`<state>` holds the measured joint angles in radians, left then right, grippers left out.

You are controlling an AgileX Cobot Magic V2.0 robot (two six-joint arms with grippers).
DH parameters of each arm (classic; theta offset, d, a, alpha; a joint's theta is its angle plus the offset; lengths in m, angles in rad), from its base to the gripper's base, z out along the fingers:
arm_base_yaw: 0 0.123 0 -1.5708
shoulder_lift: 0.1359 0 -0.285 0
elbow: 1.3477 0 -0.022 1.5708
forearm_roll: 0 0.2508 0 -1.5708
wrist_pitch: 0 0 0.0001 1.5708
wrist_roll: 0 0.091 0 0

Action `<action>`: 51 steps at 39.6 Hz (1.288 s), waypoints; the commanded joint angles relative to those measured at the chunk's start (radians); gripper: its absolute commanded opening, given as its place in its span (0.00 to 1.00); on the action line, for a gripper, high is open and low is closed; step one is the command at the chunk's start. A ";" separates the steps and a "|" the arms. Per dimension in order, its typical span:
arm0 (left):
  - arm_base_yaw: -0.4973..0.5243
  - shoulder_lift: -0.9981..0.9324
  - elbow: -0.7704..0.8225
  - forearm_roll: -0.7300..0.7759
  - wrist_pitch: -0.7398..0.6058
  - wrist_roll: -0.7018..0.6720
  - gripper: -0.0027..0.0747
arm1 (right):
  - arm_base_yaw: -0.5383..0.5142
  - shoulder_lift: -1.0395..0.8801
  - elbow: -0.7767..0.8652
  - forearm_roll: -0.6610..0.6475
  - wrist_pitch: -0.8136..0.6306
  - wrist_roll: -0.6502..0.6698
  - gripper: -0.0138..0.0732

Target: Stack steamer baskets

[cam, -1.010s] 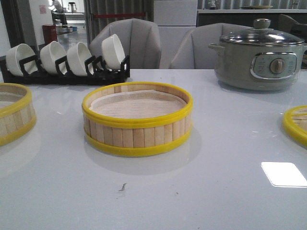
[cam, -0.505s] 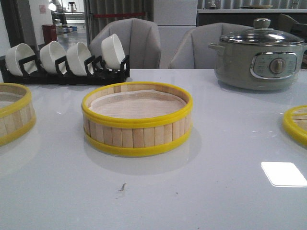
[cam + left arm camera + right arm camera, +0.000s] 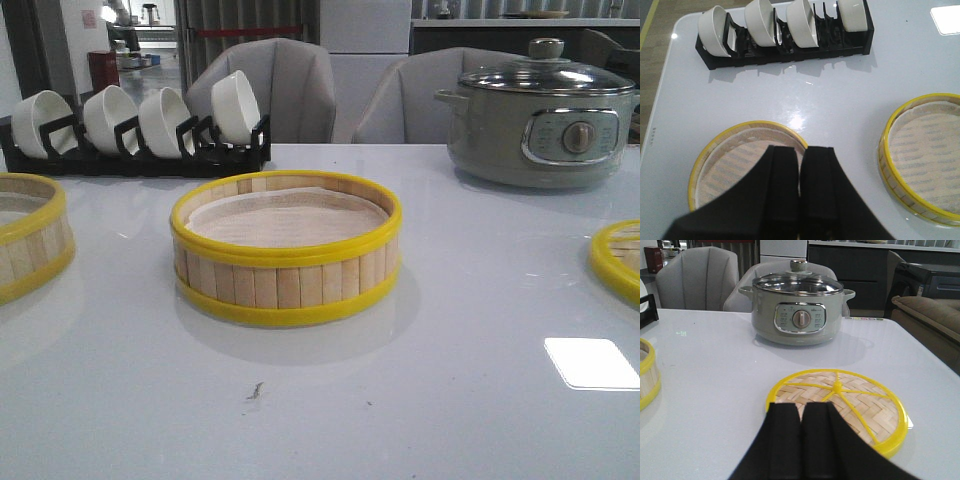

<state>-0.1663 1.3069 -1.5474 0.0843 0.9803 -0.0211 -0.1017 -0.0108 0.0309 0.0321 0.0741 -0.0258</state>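
A steamer basket [image 3: 286, 248] with pale slat walls, yellow rims and a whitish liner stands mid-table. A second steamer basket [image 3: 30, 238] is cut off by the frame's left edge. In the left wrist view my left gripper [image 3: 801, 150] hovers shut and empty over the rim of that left basket [image 3: 732, 161], with the middle basket [image 3: 922, 150] to one side. In the right wrist view my right gripper [image 3: 801, 407] is shut and empty above the near edge of a flat woven bamboo lid [image 3: 850, 400] with a yellow rim. Neither gripper shows in the front view.
A grey electric pot [image 3: 540, 115] with a glass lid stands at the back right. A black rack of white bowls [image 3: 135, 130] lines the back left. The woven lid [image 3: 618, 262] lies at the right edge. Grey chairs [image 3: 270, 85] stand behind the table.
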 commanded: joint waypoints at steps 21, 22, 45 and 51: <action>-0.001 -0.024 -0.037 0.007 -0.068 0.002 0.14 | -0.002 -0.020 -0.015 -0.003 -0.088 -0.009 0.21; -0.001 -0.024 -0.037 0.007 -0.068 0.002 0.14 | -0.002 -0.020 -0.015 -0.003 -0.088 -0.009 0.21; -0.001 -0.024 -0.037 0.006 -0.068 0.002 0.14 | -0.001 -0.020 -0.018 0.032 -0.274 0.121 0.21; -0.001 -0.024 -0.037 0.008 -0.068 0.002 0.14 | -0.001 -0.009 -0.139 0.002 -0.168 0.148 0.21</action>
<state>-0.1663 1.3069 -1.5474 0.0907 0.9803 -0.0211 -0.1017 -0.0108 -0.0078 0.0527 -0.0570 0.1079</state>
